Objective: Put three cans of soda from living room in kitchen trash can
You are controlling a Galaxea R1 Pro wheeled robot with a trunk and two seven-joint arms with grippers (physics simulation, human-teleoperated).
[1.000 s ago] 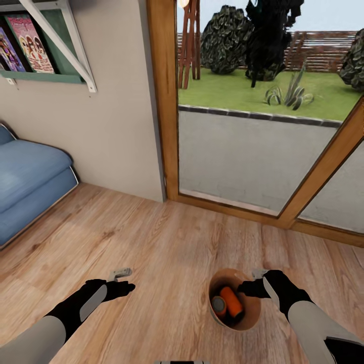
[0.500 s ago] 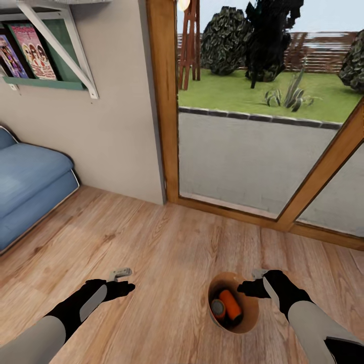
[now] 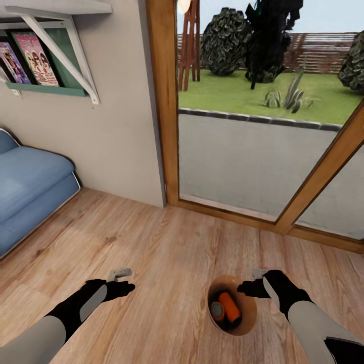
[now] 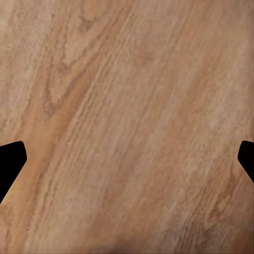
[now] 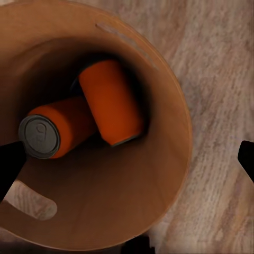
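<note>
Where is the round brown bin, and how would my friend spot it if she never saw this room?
Start at the big wood-framed glass door looking out on the garden, then look down to the wooden floor in front of it. Near the robot's right gripper stands the small copper-brown trash can. It is the one round thing on the floor, with two orange soda cans lying inside.

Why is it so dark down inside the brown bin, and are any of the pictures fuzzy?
Right wrist view: the round copper-brown bin shades its own bottom, so the two bright-orange cans lie in shadow while the rim is lit. Left wrist view: the wooden floor looks soft and slightly blurred. Head view: even daylight, sharp, no glare on the glass door.
</note>
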